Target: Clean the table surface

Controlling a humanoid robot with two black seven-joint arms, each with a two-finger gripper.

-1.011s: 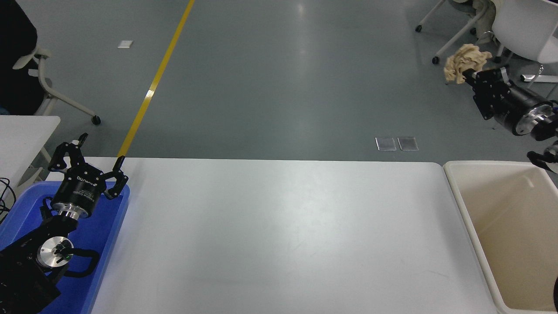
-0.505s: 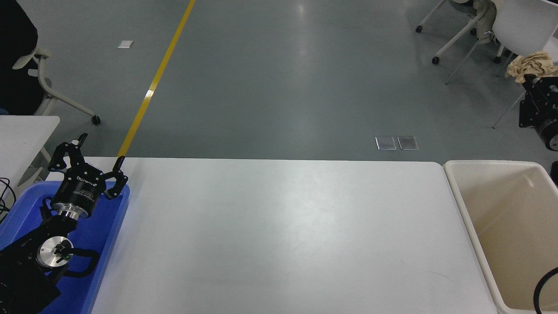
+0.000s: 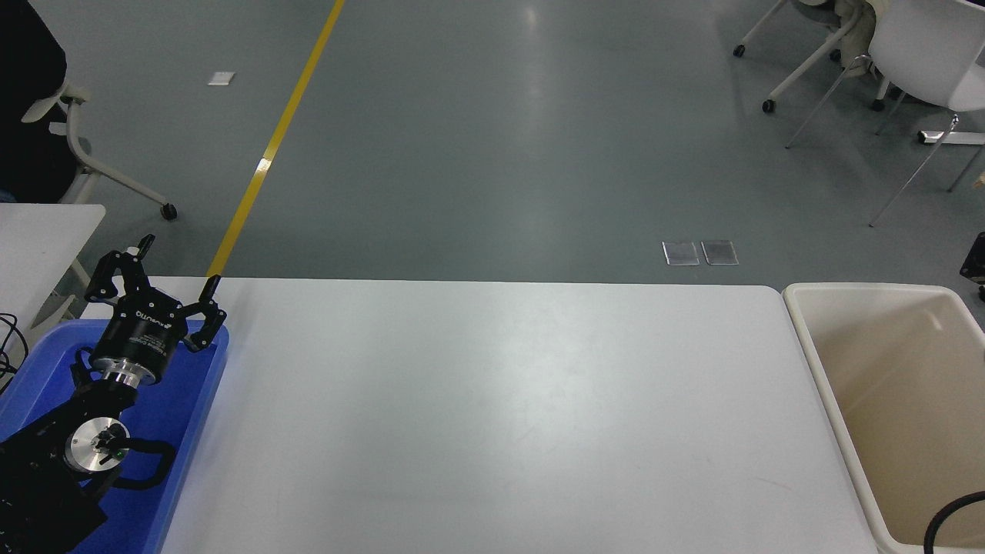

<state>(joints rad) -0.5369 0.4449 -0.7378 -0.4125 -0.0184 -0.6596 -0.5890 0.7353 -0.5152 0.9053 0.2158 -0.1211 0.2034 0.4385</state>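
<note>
The table surface (image 3: 492, 415) is a wide, plain white top with nothing lying on it. My left gripper (image 3: 178, 265) is open and empty, parked over a blue tray (image 3: 202, 388) at the table's left end. Of my right arm only a small black part (image 3: 974, 265) shows at the right edge, above the tub. Its gripper is out of view.
A beige tub (image 3: 817, 362) stands against the table's right end, its visible inside bare. A smaller white table (image 3: 38, 231) is at the left edge. Chairs on castors stand on the grey floor at the top right (image 3: 923, 46) and far left (image 3: 77, 146). A black cable (image 3: 945, 514) loops at the lower right corner.
My right gripper, shut on a crumpled beige cloth, has swung to the right and left the picture. The left arm has not moved.
</note>
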